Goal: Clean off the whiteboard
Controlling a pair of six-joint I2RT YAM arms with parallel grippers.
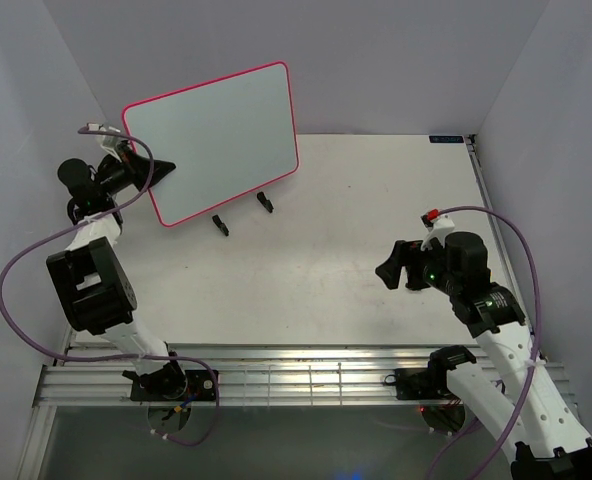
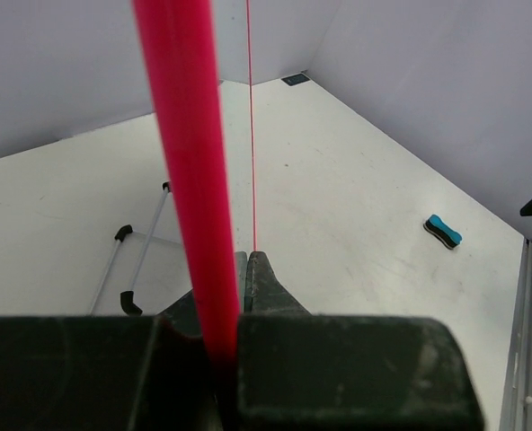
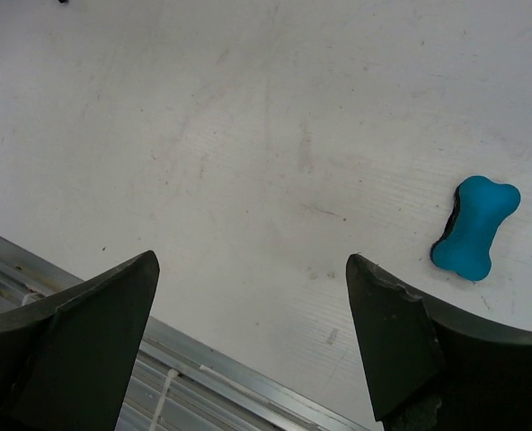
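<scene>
The whiteboard (image 1: 221, 140), white with a thin pink-red frame, stands tilted at the back left and its face looks blank. My left gripper (image 1: 164, 170) is shut on its left edge. In the left wrist view the pink frame (image 2: 185, 162) runs down between the closed jaws of the left gripper (image 2: 244, 265). My right gripper (image 1: 391, 268) is open and empty above the table at the right. In the right wrist view the right gripper (image 3: 250, 260) has its jaws wide apart over bare table. The small blue bone-shaped eraser (image 3: 475, 226) lies to their right and also shows in the left wrist view (image 2: 443, 231).
The board's thin support legs end in black feet (image 1: 220, 225) (image 1: 266, 203) on the table (image 1: 356, 220). They also show in the left wrist view (image 2: 129, 301). A slotted metal rail (image 1: 306, 375) runs along the near edge. Grey walls close in the back and sides.
</scene>
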